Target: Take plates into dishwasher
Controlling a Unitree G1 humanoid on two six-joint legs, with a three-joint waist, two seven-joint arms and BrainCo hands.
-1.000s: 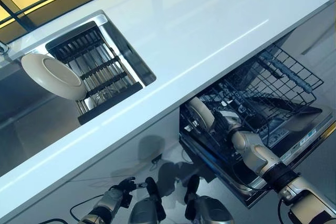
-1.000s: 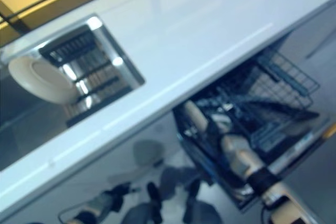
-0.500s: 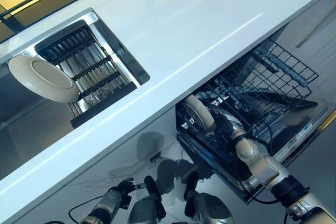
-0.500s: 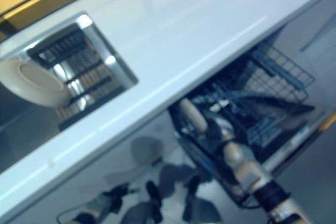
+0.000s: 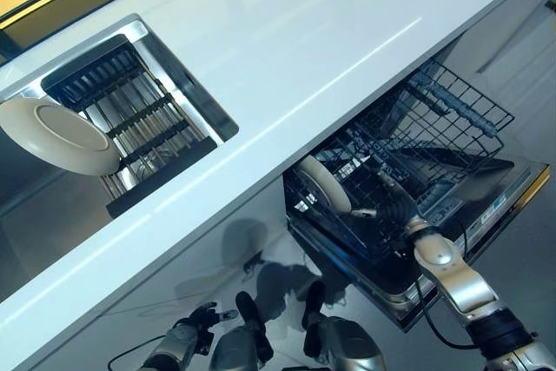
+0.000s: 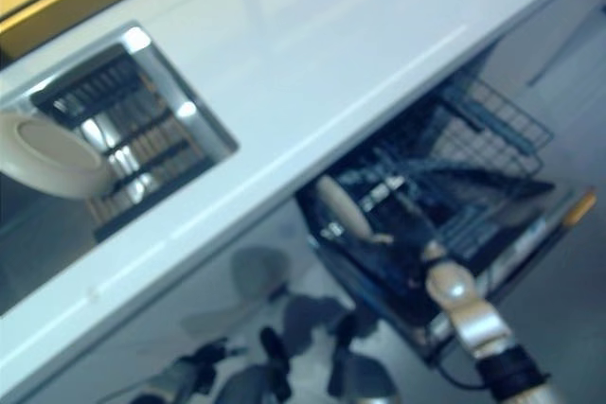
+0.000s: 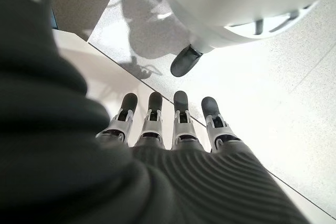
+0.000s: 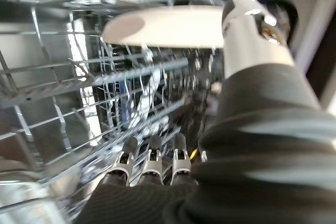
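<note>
Right hand (image 5: 395, 208), fingers straight, beside upright plate (image 5: 323, 183) in dishwasher rack (image 5: 452, 123), frame centre-right; left hand (image 7: 173, 129) relaxed, lower left.

No legible text or labels.

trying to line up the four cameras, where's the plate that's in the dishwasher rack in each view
Left eye view: plate in the rack stands on edge at the near left end of the lower rack, beside the right hand.
Right eye view: same spot, lower centre.
Left wrist view: not in it.
Right wrist view: pale disc across the top, beside the thumb.
Shared landmark: the rack's dark wires.
</note>
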